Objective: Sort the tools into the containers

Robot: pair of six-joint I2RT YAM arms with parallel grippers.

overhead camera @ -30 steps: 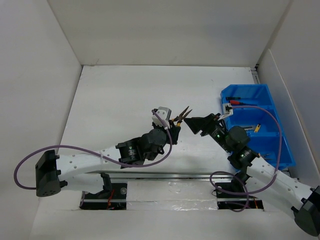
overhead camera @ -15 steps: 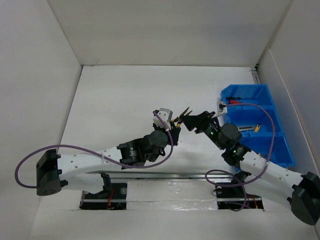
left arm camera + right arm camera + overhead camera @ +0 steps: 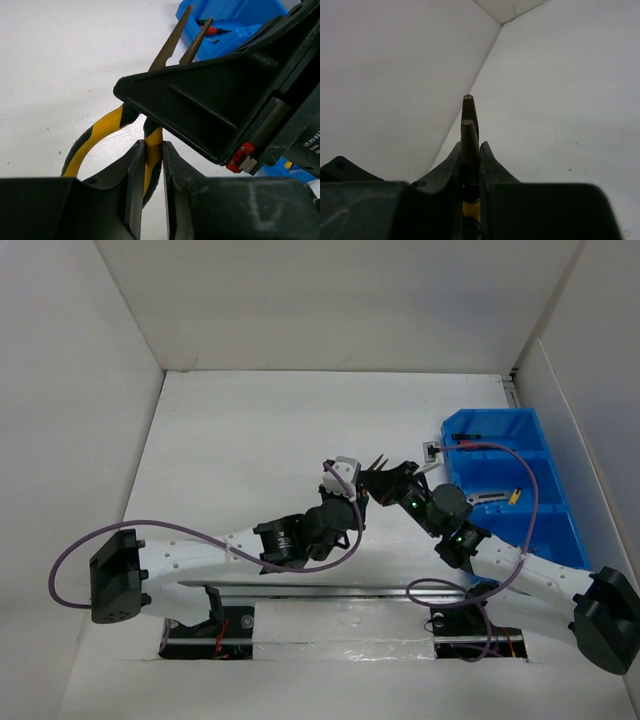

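Yellow-handled pliers [image 3: 107, 127] aloft over counter [image 3: 250, 440], long axis running across my right pincer [image 3: 470, 155], which pinches the nose; left pincer [image 3: 150, 165] pinches one handle; blue bin [image 3: 540, 535] lies nearer right arm.

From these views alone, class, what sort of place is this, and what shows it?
Probably a lab robot test cell: white walls box in a white table, two cabled arms are bolted at its near edge, and the left pincer and right pincer grip one yellow-handled pliers near a blue divided bin.
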